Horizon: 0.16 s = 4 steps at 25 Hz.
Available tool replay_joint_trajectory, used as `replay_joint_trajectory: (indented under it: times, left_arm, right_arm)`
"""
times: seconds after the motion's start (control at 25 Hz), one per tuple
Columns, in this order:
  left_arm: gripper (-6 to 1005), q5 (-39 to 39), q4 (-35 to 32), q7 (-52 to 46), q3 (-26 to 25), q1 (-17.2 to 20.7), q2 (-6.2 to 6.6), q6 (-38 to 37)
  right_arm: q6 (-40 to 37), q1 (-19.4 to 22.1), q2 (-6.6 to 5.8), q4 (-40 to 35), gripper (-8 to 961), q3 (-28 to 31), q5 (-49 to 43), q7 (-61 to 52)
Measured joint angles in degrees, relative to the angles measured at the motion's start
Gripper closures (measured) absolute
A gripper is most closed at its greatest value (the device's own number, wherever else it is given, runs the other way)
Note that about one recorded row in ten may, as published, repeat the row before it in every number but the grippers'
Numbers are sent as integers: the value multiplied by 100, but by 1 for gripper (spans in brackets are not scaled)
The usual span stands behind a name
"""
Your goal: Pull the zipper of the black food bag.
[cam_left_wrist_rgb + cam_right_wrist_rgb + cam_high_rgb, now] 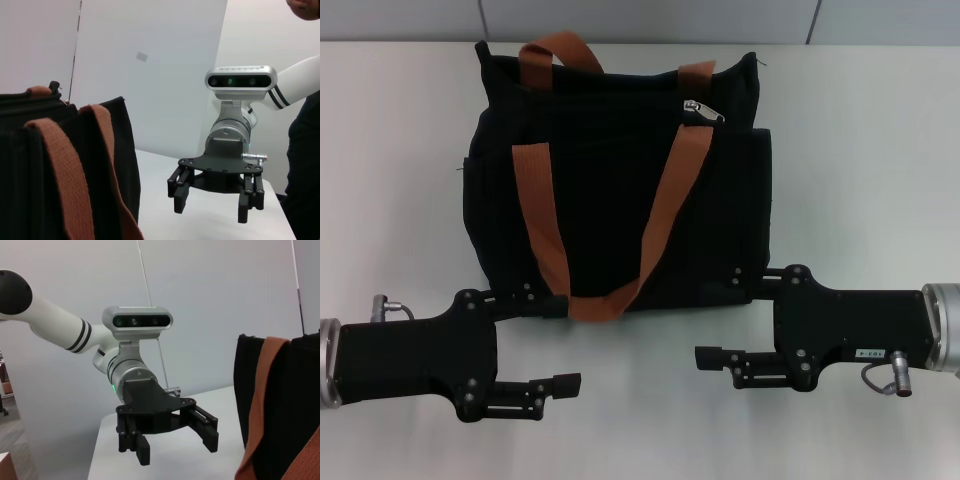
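Observation:
The black food bag [610, 200] stands on the white table [860, 150] with one orange-brown strap handle [535, 210] hanging down its near side. The silver zipper pull [703, 110] lies on the top zip track toward the bag's right end. My left gripper [565, 343] is open and empty, just in front of the bag's lower left. My right gripper [720, 318] is open and empty at the bag's lower right. The right gripper [211, 210] shows open in the left wrist view, beside the bag [115, 150]. The left gripper [178, 450] shows open in the right wrist view, beside the bag [292, 390].
A white wall rises behind the table's far edge. A person in dark clothes [306, 170] stands at the edge of the left wrist view, beyond the table.

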<state>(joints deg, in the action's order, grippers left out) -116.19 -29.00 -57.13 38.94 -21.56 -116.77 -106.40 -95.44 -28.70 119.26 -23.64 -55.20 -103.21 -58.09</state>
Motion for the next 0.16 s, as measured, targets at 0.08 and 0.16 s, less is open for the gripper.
replay_joint_trajectory:
  times: [0.08, 0.16]
  left_arm:
    - [170, 0, 0, 0, 0, 0, -1, 0]
    - [170, 0, 0, 0, 0, 3, -2, -2]
  right_arm:
    - [0, 0, 0, 0, 258, 0, 9, 0]
    - [0, 1, 0, 0, 258, 0, 14, 0]
